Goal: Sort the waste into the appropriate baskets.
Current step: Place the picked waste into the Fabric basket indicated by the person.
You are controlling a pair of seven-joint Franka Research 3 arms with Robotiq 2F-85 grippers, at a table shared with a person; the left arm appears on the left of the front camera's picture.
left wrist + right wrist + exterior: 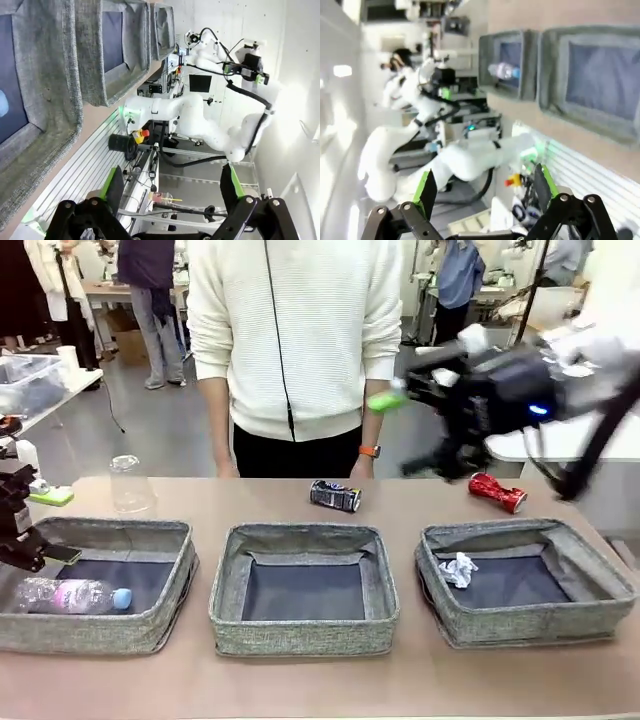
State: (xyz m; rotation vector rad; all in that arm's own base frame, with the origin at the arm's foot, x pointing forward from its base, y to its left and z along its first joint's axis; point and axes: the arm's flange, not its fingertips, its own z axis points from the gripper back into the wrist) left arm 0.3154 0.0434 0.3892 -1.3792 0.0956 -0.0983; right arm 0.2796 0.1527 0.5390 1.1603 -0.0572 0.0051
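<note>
Three grey woven baskets stand in a row: left (170, 585), middle (225, 590), right (600, 585). A clear bottle (75, 595) with a pink label lies in the left basket, and a white paper wad (459, 569) lies in the right one. Behind the baskets on the table are a clear cup (130, 485), a dark printed can (335, 496) and a red can (497, 491). My left gripper (55, 525) (171, 192) stands open at the left basket's far corner, holding nothing. Blurred and open, my right gripper (405, 425) (485, 187) hangs high above the table's back right.
A person in a white sweater (295, 340) stands at the far edge behind the middle basket, hands down by the table edge. In the right wrist view the left basket with the bottle (505, 71) and the middle basket (547, 70) show sideways.
</note>
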